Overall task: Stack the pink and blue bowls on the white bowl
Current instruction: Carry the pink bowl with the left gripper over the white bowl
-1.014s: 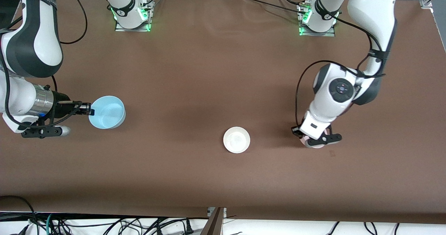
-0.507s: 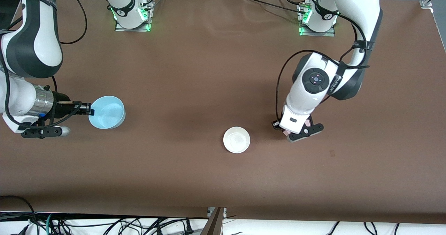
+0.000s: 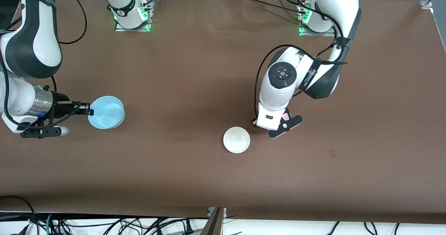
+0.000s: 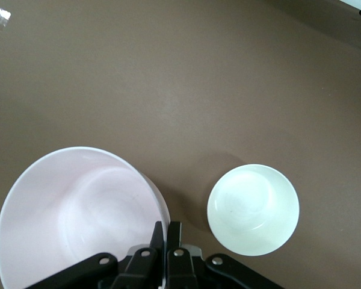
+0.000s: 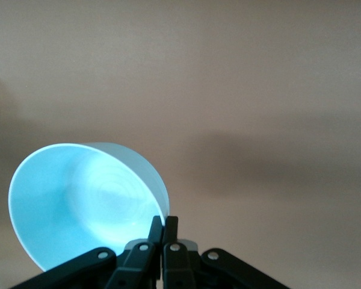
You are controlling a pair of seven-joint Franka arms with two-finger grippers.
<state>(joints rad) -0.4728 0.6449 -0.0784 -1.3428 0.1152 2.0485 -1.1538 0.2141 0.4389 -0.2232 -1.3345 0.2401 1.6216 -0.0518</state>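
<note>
Since a second ago, my left gripper [image 4: 166, 232] has carried the pink bowl [image 4: 78, 217] from the left arm's end of the table toward the white bowl [image 3: 236, 139], and now hangs just beside it, clamped on the rim. Both are glossy, plain and empty. My right gripper [image 3: 87, 109] still pinches the empty blue bowl [image 3: 106, 112] at the right arm's end.
</note>
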